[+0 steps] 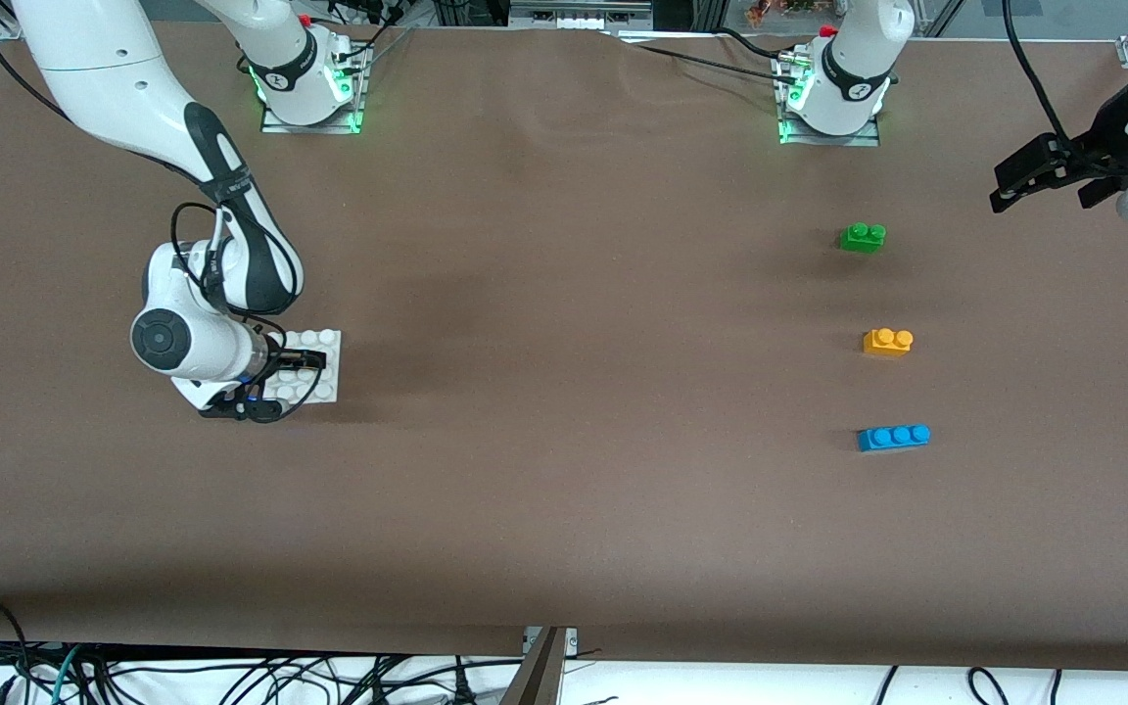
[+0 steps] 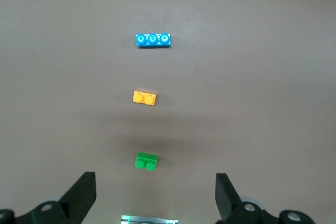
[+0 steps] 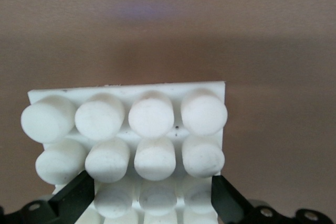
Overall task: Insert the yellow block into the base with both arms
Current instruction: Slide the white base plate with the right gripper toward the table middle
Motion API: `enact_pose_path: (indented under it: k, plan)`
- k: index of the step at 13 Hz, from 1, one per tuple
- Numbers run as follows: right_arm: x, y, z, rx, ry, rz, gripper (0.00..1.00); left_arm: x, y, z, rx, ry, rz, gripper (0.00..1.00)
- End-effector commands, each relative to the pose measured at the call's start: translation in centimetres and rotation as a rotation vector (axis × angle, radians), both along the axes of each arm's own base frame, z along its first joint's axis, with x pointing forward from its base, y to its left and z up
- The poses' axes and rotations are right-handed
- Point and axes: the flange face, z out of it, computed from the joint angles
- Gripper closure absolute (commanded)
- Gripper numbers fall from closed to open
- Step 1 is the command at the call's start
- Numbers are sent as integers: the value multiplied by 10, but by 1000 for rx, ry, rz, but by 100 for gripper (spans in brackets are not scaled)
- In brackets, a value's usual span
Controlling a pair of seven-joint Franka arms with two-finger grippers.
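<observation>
The yellow block [image 1: 887, 341] sits on the brown table toward the left arm's end; it also shows in the left wrist view [image 2: 144, 98]. The white studded base [image 1: 314, 362] lies flat toward the right arm's end. My right gripper [image 1: 285, 377] is low at the base's edge, open. In the right wrist view its fingers [image 3: 73, 200] stand wide on either side of the base's [image 3: 126, 94] studs, and the gripper [image 3: 152, 203] holds nothing. My left gripper [image 1: 1034, 186] waits in the air at the left arm's end, open and empty [image 2: 152, 198].
A green two-stud brick [image 1: 863, 238] lies farther from the front camera than the yellow block, and a blue three-stud brick [image 1: 894, 437] lies nearer. The arm bases [image 1: 309, 108] stand along the top edge. Cables hang below the table's near edge.
</observation>
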Motion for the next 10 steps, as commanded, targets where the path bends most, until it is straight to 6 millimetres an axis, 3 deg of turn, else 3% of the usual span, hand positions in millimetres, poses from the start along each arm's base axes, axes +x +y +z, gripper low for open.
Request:
enact_pose_path:
  k: [1,7,10]
  plan:
    - [-7,43,-21,6,-9,-33,0,-2,1,7,-19,0,-2,0]
    - [-8,99,-29,47,-26,17,0,-1,2,4,-29,-1,-1,0]
    - [-11,134,-23,82,-33,20,0,-2,4,3,-11,2,7,0]
